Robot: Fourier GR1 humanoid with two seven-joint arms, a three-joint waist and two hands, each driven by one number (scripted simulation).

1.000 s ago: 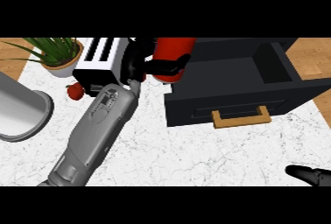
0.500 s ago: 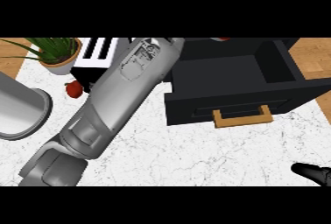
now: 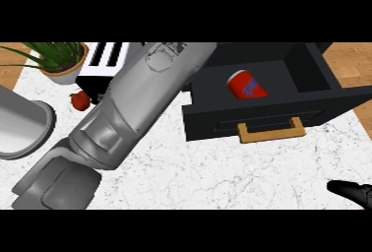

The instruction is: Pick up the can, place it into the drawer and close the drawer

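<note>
Inside the open drawer point(image 3: 323, 81) at the worktop's point(image 3: 218, 172) far right corner lies the red can point(image 3: 246, 84), on its side. My left forearm stretches toward the far edge, its fingers hidden. My right hand point(image 3: 352, 190) rests near the worktop's near right corner; whether its fingers are curled or straight I cannot tell.

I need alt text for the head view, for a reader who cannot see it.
A red can lies inside an open black drawer with a wooden handle. The left forearm crosses the marble counter past a toaster, plant and grey pot; the right hand rests at lower right.
</note>
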